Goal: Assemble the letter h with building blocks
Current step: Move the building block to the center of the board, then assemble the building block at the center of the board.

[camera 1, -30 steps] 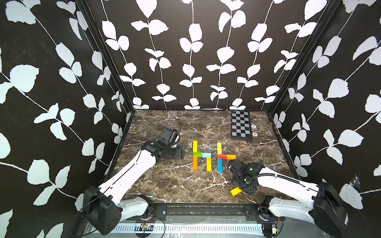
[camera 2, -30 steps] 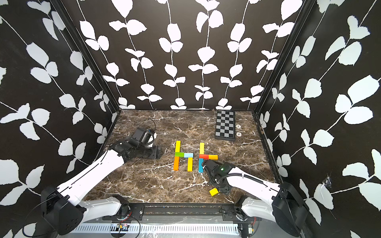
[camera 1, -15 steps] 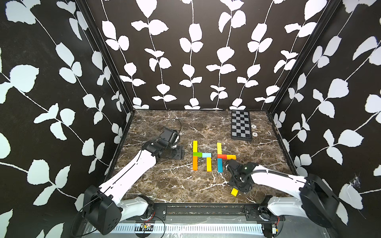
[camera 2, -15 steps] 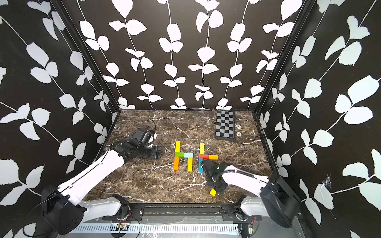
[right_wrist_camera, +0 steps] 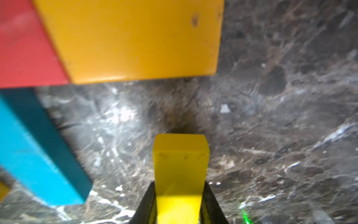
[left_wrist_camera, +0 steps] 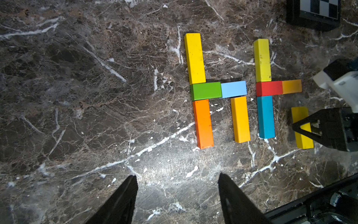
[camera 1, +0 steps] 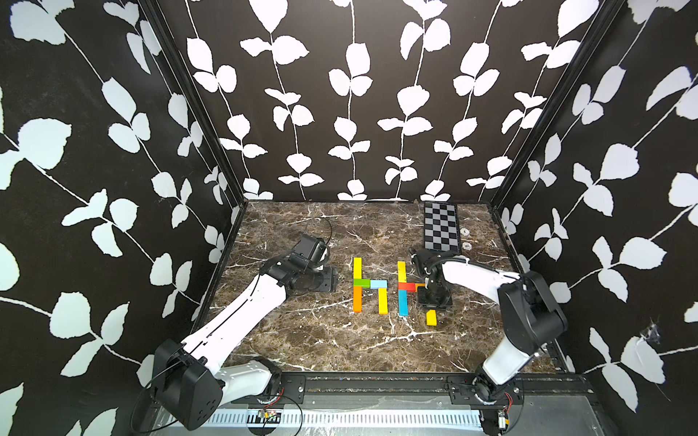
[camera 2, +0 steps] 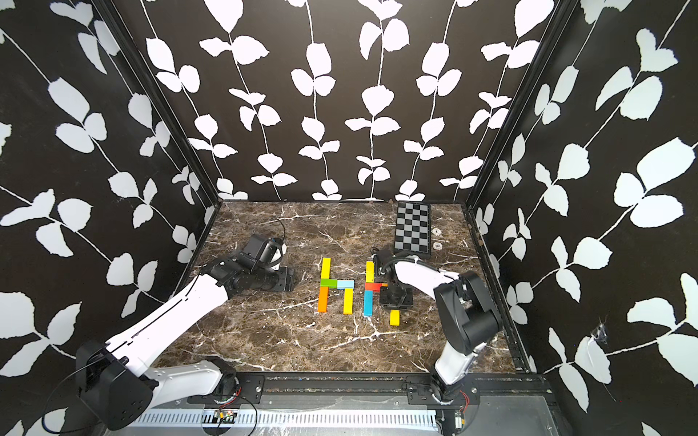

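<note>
Fingers (right_wrist_camera: 210,203) of the right gripper (right_wrist_camera: 179,186) are closed on the 2 long sides of a yellow block (right_wrist_camera: 180,164) and clamp it across its width. In both top views this yellow block (camera 1: 431,317) (camera 2: 394,318) lies lengthwise near to far, right of the blue block (camera 1: 403,302) and just near of the short orange block (right_wrist_camera: 135,38), apart from both. Contact with the marble tabletop (camera 1: 340,339) cannot be determined. The blue block, a red block (camera 1: 406,286), the short orange block and a long yellow block (camera 1: 401,271) form 1 partial letter. To its left stands 1 complete letter: yellow upright (camera 1: 357,268), green block (camera 1: 361,283), light blue block (camera 1: 379,284), long orange block (camera 1: 357,298) and yellow leg (camera 1: 383,301). The left gripper (left_wrist_camera: 177,175) is left of the letters, raised over the bare tabletop, with its fingers (left_wrist_camera: 124,197) moderately apart and holding nothing. The chequered board (camera 1: 441,226) lies at the far right.
</note>
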